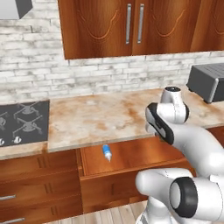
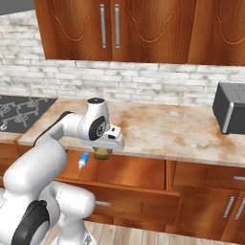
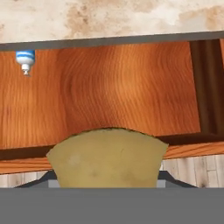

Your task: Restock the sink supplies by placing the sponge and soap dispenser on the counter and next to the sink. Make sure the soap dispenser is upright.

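Observation:
My gripper (image 2: 102, 151) hangs over the open drawer (image 2: 134, 171), just below the counter's front edge, and is shut on the sponge (image 2: 101, 154). In the hand view the tan sponge (image 3: 107, 157) bulges up from the bottom and sits between the fingertips. The soap dispenser (image 1: 106, 152), a slim blue bottle with a white pump, lies on its side on the drawer floor near the left wall (image 2: 83, 160) (image 3: 25, 60). The counter (image 1: 100, 118) (image 2: 167, 129) (image 3: 109, 17) runs above the drawer. The sink is out of view.
A black gas hob (image 1: 24, 120) (image 2: 19, 112) is set into the counter at the left. A dark grey toaster (image 1: 208, 83) (image 2: 232, 115) stands at the right. Brown wall cabinets (image 1: 131, 26) hang above, and the drawer (image 1: 131, 157) juts out over the floor.

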### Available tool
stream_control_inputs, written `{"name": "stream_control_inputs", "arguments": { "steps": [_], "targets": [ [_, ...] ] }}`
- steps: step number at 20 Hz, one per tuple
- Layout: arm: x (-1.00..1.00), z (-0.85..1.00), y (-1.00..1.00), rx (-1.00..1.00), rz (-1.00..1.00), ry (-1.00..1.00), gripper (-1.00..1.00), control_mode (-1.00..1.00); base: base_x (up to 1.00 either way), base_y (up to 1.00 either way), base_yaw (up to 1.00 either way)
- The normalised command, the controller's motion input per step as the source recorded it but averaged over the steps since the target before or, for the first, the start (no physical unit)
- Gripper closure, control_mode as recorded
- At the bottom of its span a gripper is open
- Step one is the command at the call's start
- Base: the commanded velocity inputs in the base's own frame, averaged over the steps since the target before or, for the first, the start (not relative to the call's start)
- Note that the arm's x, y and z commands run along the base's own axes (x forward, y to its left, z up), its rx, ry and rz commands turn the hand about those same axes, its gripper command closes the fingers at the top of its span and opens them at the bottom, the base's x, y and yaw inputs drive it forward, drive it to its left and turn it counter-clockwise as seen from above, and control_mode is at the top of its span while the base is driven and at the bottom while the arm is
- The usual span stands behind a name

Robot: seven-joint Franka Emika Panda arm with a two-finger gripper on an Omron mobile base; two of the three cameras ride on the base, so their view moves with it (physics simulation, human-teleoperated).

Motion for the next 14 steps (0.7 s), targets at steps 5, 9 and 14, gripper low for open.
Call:
{"name": "stream_control_inputs", "arguments": {
  "steps": [5, 9, 14],
  "targets": [
    [0.00, 0.00, 0.00, 0.00, 0.00, 0.00, 1.00, 1.00, -0.34, 0.18, -0.54],
    [0.00, 0.00, 0.00, 0.00, 0.00, 0.00, 1.00, 1.00, -0.16, 0.13, -0.84],
    [0.00, 0.00, 0.00, 0.00, 0.00, 0.00, 1.00, 1.00, -0.06, 0.00, -0.96]
  ]
}}
